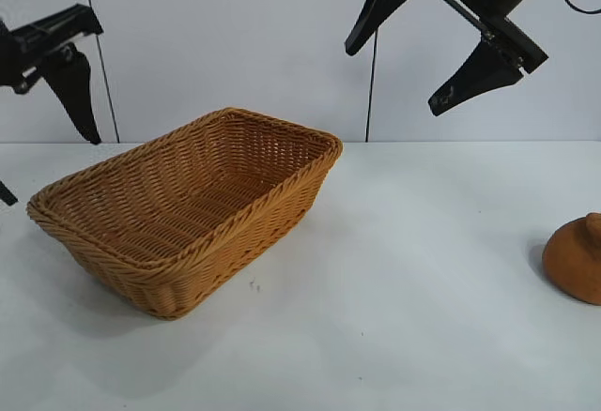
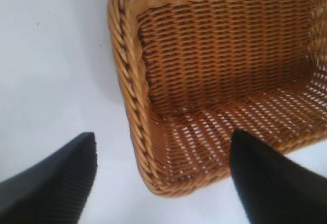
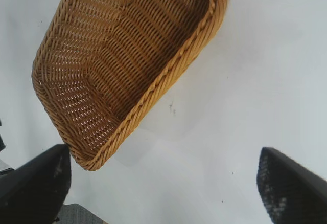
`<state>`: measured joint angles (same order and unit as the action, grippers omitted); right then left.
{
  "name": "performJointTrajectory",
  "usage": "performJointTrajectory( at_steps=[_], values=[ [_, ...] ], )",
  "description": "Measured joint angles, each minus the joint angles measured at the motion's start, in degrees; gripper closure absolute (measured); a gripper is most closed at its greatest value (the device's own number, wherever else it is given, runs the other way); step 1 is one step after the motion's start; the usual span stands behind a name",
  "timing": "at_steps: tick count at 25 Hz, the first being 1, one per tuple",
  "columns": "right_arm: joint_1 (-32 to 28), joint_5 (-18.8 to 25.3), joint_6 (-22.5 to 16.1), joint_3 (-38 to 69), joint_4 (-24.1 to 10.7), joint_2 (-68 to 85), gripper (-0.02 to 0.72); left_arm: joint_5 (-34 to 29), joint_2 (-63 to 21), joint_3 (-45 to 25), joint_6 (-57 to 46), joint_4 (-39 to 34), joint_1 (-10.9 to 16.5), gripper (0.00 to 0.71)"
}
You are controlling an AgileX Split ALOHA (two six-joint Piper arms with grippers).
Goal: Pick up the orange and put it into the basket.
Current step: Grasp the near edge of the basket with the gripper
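The dull orange-brown orange (image 1: pixel 577 256) with a knob on top sits on the white table at the far right edge of the exterior view, partly cut off. The woven wicker basket (image 1: pixel 192 206) stands empty at the left centre; it also shows in the left wrist view (image 2: pixel 219 75) and the right wrist view (image 3: pixel 127 60). My right gripper (image 1: pixel 394 78) hangs high above the table, open and empty, up and left of the orange. My left gripper (image 1: pixel 56 83) is raised at the far left, beside the basket, open and empty.
A white table (image 1: pixel 404 317) runs under everything, with a white panelled wall behind. A grey patch (image 3: pixel 76 215) shows at the table's edge in the right wrist view.
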<state>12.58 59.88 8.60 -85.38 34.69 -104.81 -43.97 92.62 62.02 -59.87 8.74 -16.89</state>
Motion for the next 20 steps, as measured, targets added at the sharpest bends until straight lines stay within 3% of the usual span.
performJointTrajectory(
  at_steps=[10, 17, 20],
  values=[
    [0.0, 0.4, 0.0, 0.0, 0.0, 0.0, 0.025, 8.2, 14.1, -2.4, -0.2, -0.8, 0.0, 0.191],
    [0.0, 1.2, 0.0, 0.0, 0.0, 0.0, 0.025, 14.8, 18.0, -2.7, -0.3, 2.7, 0.0, 0.194],
    [0.0, 1.2, 0.0, 0.0, 0.0, 0.0, 0.025, 15.2, 18.0, -2.7, -0.4, 2.9, 0.0, 0.324]
  ],
)
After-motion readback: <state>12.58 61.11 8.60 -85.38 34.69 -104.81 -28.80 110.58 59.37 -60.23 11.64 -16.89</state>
